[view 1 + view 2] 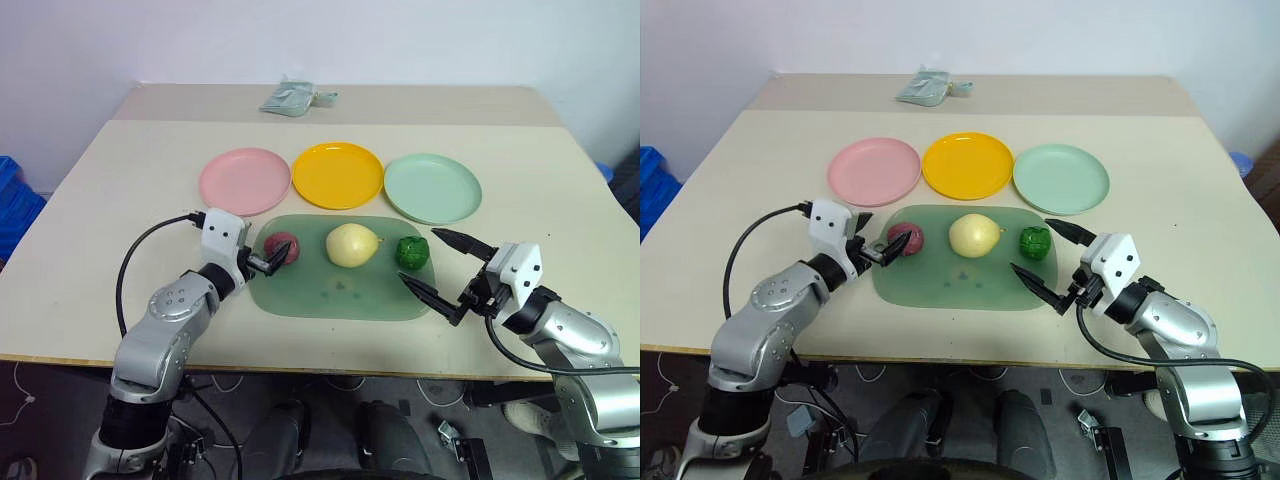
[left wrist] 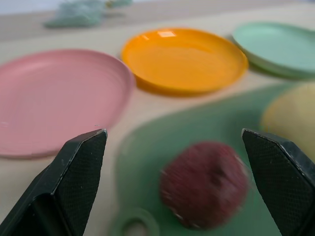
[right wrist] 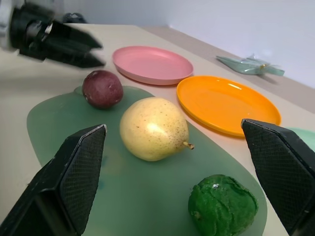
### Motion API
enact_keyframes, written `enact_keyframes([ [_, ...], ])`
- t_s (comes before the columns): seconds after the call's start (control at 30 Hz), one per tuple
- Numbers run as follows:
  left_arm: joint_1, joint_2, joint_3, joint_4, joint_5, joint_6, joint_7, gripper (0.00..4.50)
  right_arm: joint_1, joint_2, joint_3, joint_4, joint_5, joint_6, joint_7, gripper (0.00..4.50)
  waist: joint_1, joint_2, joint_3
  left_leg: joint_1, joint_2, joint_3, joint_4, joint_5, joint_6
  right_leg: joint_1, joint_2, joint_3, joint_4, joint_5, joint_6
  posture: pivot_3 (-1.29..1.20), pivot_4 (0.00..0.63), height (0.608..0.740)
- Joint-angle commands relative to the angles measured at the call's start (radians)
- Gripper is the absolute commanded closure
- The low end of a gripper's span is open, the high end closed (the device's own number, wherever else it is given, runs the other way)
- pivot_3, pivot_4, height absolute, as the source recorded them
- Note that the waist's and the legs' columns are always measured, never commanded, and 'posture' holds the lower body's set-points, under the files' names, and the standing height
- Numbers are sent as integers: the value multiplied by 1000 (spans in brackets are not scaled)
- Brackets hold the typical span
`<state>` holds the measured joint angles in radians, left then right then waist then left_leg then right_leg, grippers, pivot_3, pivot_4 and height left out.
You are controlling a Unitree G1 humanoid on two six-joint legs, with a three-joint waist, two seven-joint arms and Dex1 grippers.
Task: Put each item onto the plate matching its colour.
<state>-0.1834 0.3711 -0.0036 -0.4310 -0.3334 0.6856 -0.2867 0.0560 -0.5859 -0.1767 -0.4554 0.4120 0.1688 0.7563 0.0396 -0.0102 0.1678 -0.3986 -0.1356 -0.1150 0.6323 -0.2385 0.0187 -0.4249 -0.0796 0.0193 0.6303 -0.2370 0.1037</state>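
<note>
Black fingers [image 2: 81, 167] of the left gripper spread wide beside the red-purple fruit [image 1: 282, 247]

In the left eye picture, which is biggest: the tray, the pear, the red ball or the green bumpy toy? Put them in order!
1. Tray
2. Pear
3. Red ball and green bumpy toy: these two look about the same, too close to rank.

You are looking at a robot test room or lab, not a home: a plain beige table [image 1: 110, 200] against a bare white wall [image 1: 300, 40], loose cables [image 1: 330, 385] trailing on the floor beneath it, and a blue plastic crate [image 1: 15, 200] off its left side.
</note>
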Motion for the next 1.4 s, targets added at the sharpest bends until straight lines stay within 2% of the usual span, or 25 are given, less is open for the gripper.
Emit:
enact_keyframes([
  [0.03,12,7,3,-1,26,-35,-7,16,-12,1,-4,-46,12,2,-16,0,1,0,0,0,0,0,0,0,0,0,0,0,0,0,0,0,150,740],
  [0.47,-45,-75,-37,129,111,-91,24,16,-16,-1,-12,-48,15,6,-36,0,1,0,0,0,0,0,0,0,0,0,0,0,0,0,0,0,150,740],
  [1.1,-150,-112,-51,278,165,-163,3,16,0,4,-14,-62,2,-8,-65,0,1,0,0,0,0,0,1,1,1,0,0,0,0,0,0,0,150,740],
  [1.2,-154,-117,-51,295,181,-183,11,867,4,3,-13,-67,1,-8,-69,0,1,0,0,0,0,0,0,1,1,0,0,0,0,0,0,0,150,740],
  [1.27,-158,-123,-47,310,190,-196,18,1831,6,3,-11,-70,1,-8,-72,0,1,0,0,0,0,0,0,1,2,0,0,0,0,0,0,0,150,740],
  [1.3,-161,-127,-45,319,193,-203,19,2172,8,3,-11,-72,0,-8,-73,0,1,0,0,0,0,0,0,1,2,0,0,0,0,0,0,0,150,740],
  [1.4,-163,-138,-42,327,198,-223,22,2316,13,4,-10,-74,-1,-10,-75,0,1,0,0,0,0,0,1,1,1,0,0,0,0,0,0,0,150,740],
])
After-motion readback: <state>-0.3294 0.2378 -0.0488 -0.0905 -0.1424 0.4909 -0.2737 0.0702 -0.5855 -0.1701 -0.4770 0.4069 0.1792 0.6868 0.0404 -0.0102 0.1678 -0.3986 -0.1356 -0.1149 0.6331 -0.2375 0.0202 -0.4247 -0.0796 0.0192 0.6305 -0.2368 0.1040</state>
